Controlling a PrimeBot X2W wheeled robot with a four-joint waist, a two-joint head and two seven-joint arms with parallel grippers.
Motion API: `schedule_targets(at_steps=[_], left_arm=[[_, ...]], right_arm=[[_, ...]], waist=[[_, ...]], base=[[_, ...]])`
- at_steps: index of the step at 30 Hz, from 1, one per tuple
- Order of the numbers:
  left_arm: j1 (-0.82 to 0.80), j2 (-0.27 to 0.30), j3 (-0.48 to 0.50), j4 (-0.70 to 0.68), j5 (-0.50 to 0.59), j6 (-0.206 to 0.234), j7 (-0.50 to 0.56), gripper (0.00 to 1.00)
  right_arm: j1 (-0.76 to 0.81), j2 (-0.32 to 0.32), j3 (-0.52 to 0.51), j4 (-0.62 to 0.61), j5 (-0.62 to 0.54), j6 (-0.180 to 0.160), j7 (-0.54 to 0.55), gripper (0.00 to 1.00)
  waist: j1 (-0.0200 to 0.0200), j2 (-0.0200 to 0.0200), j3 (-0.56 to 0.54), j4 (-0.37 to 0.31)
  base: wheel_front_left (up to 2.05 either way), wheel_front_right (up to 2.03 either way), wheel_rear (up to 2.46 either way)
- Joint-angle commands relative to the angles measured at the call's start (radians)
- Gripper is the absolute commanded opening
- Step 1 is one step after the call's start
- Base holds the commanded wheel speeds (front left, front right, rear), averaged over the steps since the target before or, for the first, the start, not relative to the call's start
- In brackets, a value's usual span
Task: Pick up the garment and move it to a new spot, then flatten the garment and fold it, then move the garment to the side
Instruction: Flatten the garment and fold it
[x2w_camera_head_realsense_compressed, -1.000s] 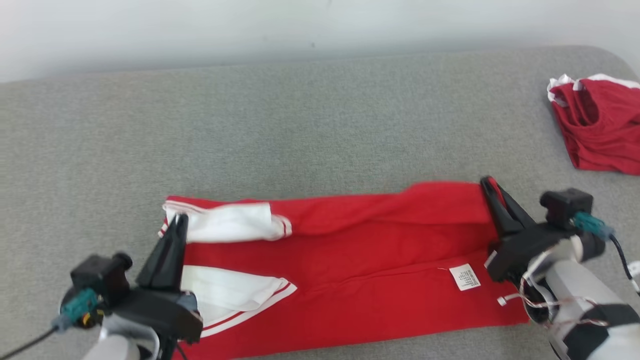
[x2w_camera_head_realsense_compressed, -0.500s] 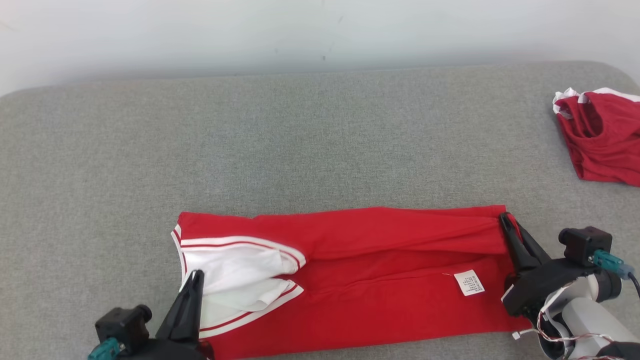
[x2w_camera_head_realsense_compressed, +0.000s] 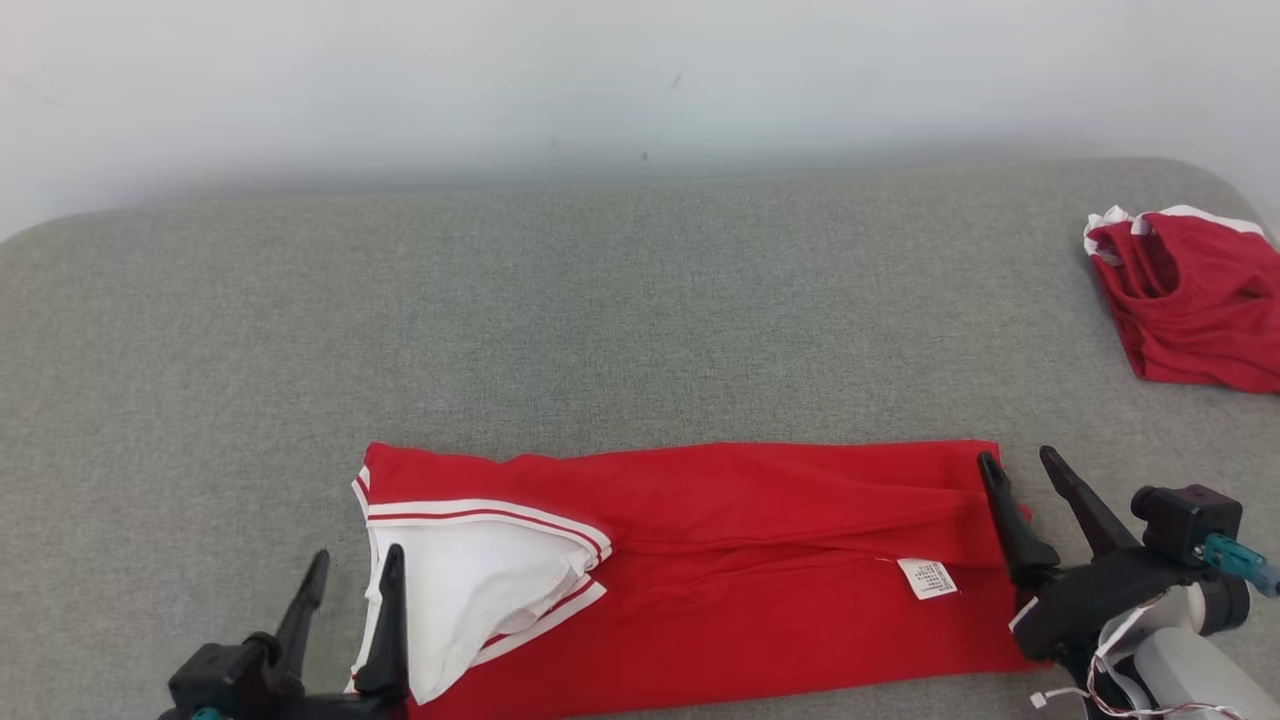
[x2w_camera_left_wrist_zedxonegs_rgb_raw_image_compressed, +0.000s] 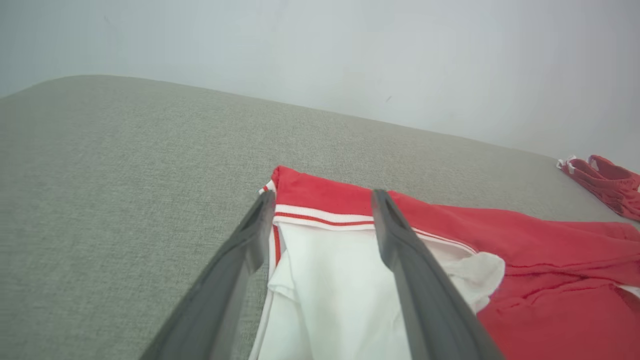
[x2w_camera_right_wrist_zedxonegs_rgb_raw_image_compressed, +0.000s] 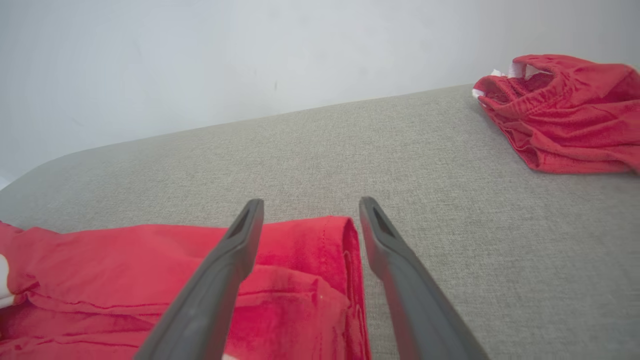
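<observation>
The red garment (x2w_camera_head_realsense_compressed: 760, 560) lies folded in a long strip near the front of the grey surface (x2w_camera_head_realsense_compressed: 600, 330). The left gripper (x2w_camera_head_realsense_compressed: 357, 553) is spread astride its white-sleeved end, the right gripper (x2w_camera_head_realsense_compressed: 1016, 456) spread at the opposite end, neither pinching cloth. A second garment (x2w_camera_head_realsense_compressed: 1190, 300) lies crumpled far right

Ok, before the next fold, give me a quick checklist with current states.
1. Left gripper open, gripping nothing: ok.
2. Right gripper open, gripping nothing: ok.
3. Red shirt lying as a long band on the grey surface: ok.
4. White sleeve flat: not ok, bunched at the band's left end.
5. Other red garment apart from the shirt, far right: ok.
6. Lower layers aligned: cannot tell.
</observation>
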Motion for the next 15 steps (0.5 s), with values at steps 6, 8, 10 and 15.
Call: schedule_targets(at_steps=[6,8,10,15], left_arm=[[0.058,-0.040,0.125,-0.069,0.137,0.007,-0.003,1.00],[0.076,-0.050,0.165,-0.088,0.188,0.003,-0.003,1.00],[0.093,-0.068,0.208,-0.105,0.232,0.004,-0.003,1.00],[0.132,-0.115,0.287,-0.111,0.303,-0.019,-0.003,1.00]], right_arm=[[0.019,-0.003,-0.010,0.061,-0.003,-0.003,0.006,1.00],[0.014,0.005,-0.013,0.090,0.002,-0.003,0.011,1.00],[0.008,0.013,-0.014,0.122,0.004,-0.003,0.019,1.00],[-0.018,0.044,-0.009,0.201,0.012,-0.003,0.033,1.00]], waist=[[0.0000,0.0001,-0.022,0.013],[0.0000,0.0001,-0.026,0.018],[0.0000,0.0001,-0.029,0.022],[0.0000,0.0001,-0.030,0.032]], base=[[0.00,0.00,0.00],[0.00,0.00,0.00],[0.00,0.00,0.00],[0.00,0.00,0.00]])
